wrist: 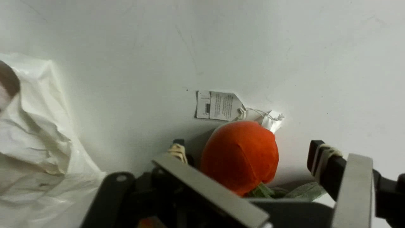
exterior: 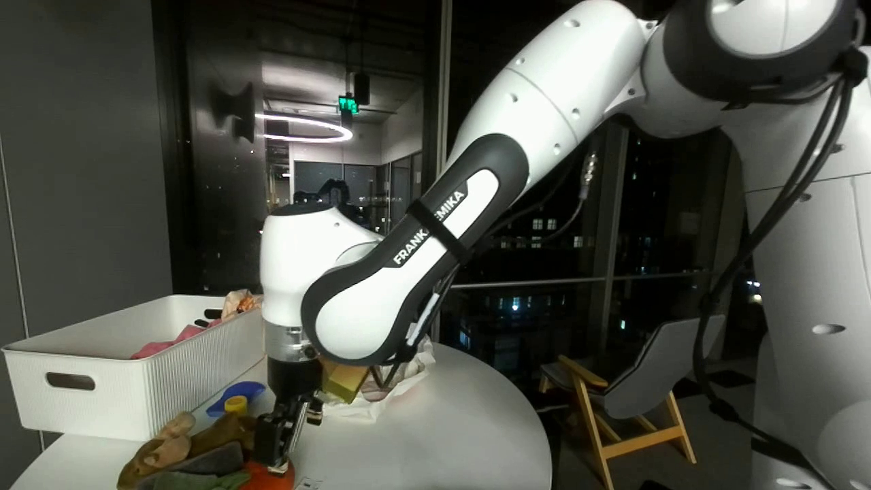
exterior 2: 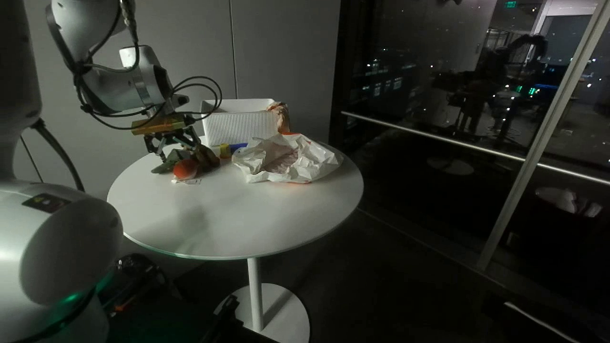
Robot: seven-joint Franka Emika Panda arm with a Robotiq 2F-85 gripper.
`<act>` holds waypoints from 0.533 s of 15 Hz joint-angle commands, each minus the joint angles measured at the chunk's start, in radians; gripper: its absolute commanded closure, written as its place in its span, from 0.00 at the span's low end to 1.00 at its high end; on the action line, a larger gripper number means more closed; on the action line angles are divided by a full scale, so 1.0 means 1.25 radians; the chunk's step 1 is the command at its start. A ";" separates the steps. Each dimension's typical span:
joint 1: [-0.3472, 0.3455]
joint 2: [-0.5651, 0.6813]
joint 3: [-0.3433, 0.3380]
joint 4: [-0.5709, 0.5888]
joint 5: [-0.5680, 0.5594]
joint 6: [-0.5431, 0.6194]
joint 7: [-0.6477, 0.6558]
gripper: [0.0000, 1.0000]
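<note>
My gripper [wrist: 249, 152] stands open above a round orange plush [wrist: 240, 155] with a green leafy top [wrist: 261, 191]. In the wrist view the fingers, wrapped with pale bands, lie on either side of it, with gaps left and right. A printed paper tag [wrist: 221, 106] hangs from the plush by a string and lies flat on the table. Both exterior views show the gripper [exterior 2: 180, 151] low over a small heap. The heap holds the orange plush [exterior 2: 185, 169], a brown plush [exterior: 224, 434] and a grey-green soft piece [exterior: 197, 480]. My lower parts hide some of the heap.
A white ribbed basket [exterior: 197, 388] with pink stuff [exterior: 163, 347] inside stands behind the heap. Beside it are a blue object [exterior: 245, 393] and a yellow one [exterior: 235, 405]. A crumpled white bag [exterior 2: 310, 164] lies on the round white table [exterior 2: 228, 224].
</note>
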 commanded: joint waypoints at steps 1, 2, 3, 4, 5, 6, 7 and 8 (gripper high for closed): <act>0.054 0.122 -0.031 0.097 0.005 0.030 -0.054 0.00; 0.064 0.145 -0.036 0.113 0.009 0.035 -0.067 0.00; 0.076 0.167 -0.044 0.125 0.001 0.044 -0.075 0.00; 0.085 0.186 -0.051 0.138 0.002 0.050 -0.084 0.00; 0.096 0.202 -0.065 0.145 -0.016 0.057 -0.098 0.01; 0.105 0.214 -0.073 0.154 -0.019 0.058 -0.110 0.25; 0.118 0.217 -0.087 0.155 -0.037 0.062 -0.114 0.26; 0.127 0.220 -0.096 0.159 -0.051 0.065 -0.125 0.30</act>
